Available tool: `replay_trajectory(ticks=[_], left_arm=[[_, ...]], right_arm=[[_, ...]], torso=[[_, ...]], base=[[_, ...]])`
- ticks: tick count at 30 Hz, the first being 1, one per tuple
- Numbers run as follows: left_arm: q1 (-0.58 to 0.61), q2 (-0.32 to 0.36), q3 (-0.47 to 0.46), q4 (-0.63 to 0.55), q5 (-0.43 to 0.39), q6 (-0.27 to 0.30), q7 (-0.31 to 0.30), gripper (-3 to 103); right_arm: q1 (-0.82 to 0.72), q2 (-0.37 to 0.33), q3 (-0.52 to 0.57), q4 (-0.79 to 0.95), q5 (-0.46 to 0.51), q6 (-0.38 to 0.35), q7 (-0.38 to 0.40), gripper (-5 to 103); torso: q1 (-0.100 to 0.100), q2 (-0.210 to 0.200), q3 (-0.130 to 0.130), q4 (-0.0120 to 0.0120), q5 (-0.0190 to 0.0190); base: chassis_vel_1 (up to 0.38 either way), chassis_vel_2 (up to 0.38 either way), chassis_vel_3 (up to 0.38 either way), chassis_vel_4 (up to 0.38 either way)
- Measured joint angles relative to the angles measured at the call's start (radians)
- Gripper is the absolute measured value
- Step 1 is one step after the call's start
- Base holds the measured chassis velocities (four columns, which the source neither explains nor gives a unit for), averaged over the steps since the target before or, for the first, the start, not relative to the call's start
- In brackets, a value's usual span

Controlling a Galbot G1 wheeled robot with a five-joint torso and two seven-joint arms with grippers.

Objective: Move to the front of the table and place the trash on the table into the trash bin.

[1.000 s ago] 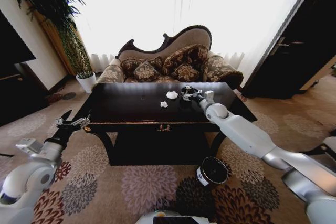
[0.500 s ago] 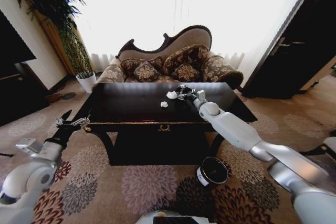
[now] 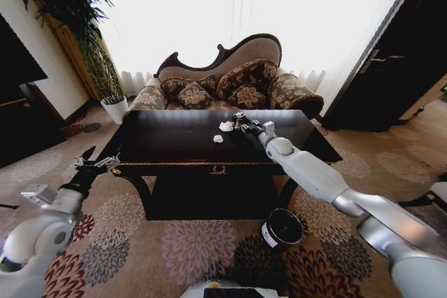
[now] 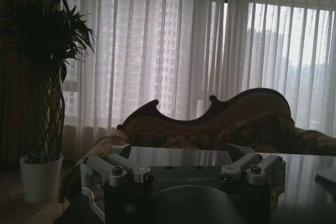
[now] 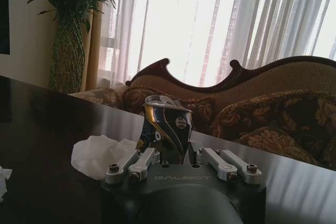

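My right arm reaches over the dark glossy table [image 3: 167, 146]. Its gripper [image 3: 239, 121] [image 5: 177, 156] is shut on a piece of trash, a dark crumpled shiny object [image 5: 167, 124] that stands upright between the fingers. Right beside the gripper lies a white paper wad [image 3: 227, 126] [image 5: 97, 153]. A smaller wad [image 3: 218, 139] lies nearer the table's front. The round dark trash bin [image 3: 283, 227] stands on the carpet by the table's front right leg. My left gripper [image 3: 94, 162] [image 4: 181, 156] hangs open off the table's front left corner, holding nothing.
A carved sofa [image 3: 223, 78] with patterned cushions stands behind the table before bright curtains. A tall potted plant [image 3: 105, 75] is at the back left and a dark door [image 3: 391, 68] at the right. Flowered carpet [image 3: 188, 242] lies open in front of the table.
My right gripper has shifted left and farther back over the table, ending next to the larger white wad. The left arm has not moved.
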Motion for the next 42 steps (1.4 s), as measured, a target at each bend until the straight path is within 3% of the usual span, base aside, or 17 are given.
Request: replay_trajectory(ticks=[5, 9, 22, 27, 31, 32, 35, 37, 39, 41, 42], left_arm=[[0.000, 0.000, 0.000, 0.000, 0.000, 0.000, 0.000, 100], [0.000, 0.000, 0.000, 0.000, 0.000, 0.000, 0.000, 100], [0.000, 0.000, 0.000, 0.000, 0.000, 0.000, 0.000, 100], [0.000, 0.000, 0.000, 0.000, 0.000, 0.000, 0.000, 100], [0.000, 0.000, 0.000, 0.000, 0.000, 0.000, 0.000, 100], [0.000, 0.000, 0.000, 0.000, 0.000, 0.000, 0.000, 100], [0.000, 0.000, 0.000, 0.000, 0.000, 0.000, 0.000, 100], [0.000, 0.000, 0.000, 0.000, 0.000, 0.000, 0.000, 100], [0.000, 0.000, 0.000, 0.000, 0.000, 0.000, 0.000, 100], [0.000, 0.000, 0.000, 0.000, 0.000, 0.000, 0.000, 100], [0.000, 0.000, 0.000, 0.000, 0.000, 0.000, 0.000, 100]], right_arm=[[-0.018, -0.012, 0.014, 0.023, 0.007, 0.001, 0.002, 7], [-0.037, -0.022, 0.026, 0.044, 0.009, 0.001, 0.005, 1], [-0.147, -0.071, 0.116, 0.159, 0.037, 0.000, 0.046, 0], [-0.275, -0.129, 0.229, 0.246, 0.050, 0.009, 0.051, 0], [-0.436, -0.196, 0.411, 0.367, 0.051, 0.024, 0.043, 0], [-0.436, -0.196, 0.411, 0.367, 0.051, 0.024, 0.043, 0], [-0.611, -0.233, 0.579, 0.473, 0.055, 0.027, 0.036, 0], [-0.648, -0.237, 0.608, 0.491, 0.055, 0.029, 0.034, 0], [-0.792, -0.239, 0.735, 0.569, 0.053, 0.043, 0.029, 0], [-0.828, -0.234, 0.769, 0.587, 0.051, 0.045, 0.027, 0], [-0.903, -0.207, 0.842, 0.623, 0.037, 0.053, 0.020, 0]], torso=[[0.000, 0.000, 0.000, 0.0000, 0.0000], [0.000, 0.000, 0.000, 0.0000, 0.0000], [0.000, 0.000, 0.000, 0.0002, 0.0000], [0.000, 0.000, 0.000, 0.0001, 0.0003], [0.000, 0.000, 0.000, -0.0003, 0.0002], [0.000, 0.000, 0.000, -0.0003, 0.0002], [0.000, 0.000, 0.000, 0.0000, -0.0002], [0.000, 0.000, 0.000, -0.0002, 0.0002], [0.000, 0.000, 0.000, -0.0003, 0.0000], [0.000, 0.000, 0.000, -0.0004, -0.0001], [0.000, 0.000, 0.000, -0.0002, 0.0003]], base=[[0.000, 0.000, 0.000, 0.000], [0.000, 0.000, 0.000, 0.000], [0.000, 0.000, 0.000, 0.000], [0.000, 0.000, 0.000, 0.000], [0.000, 0.000, 0.000, 0.000], [0.000, 0.000, 0.000, 0.000], [0.000, 0.000, 0.000, 0.000], [0.000, 0.000, 0.000, 0.000], [0.000, 0.000, 0.000, 0.000], [0.000, 0.000, 0.000, 0.000], [0.000, 0.000, 0.000, 0.000]])
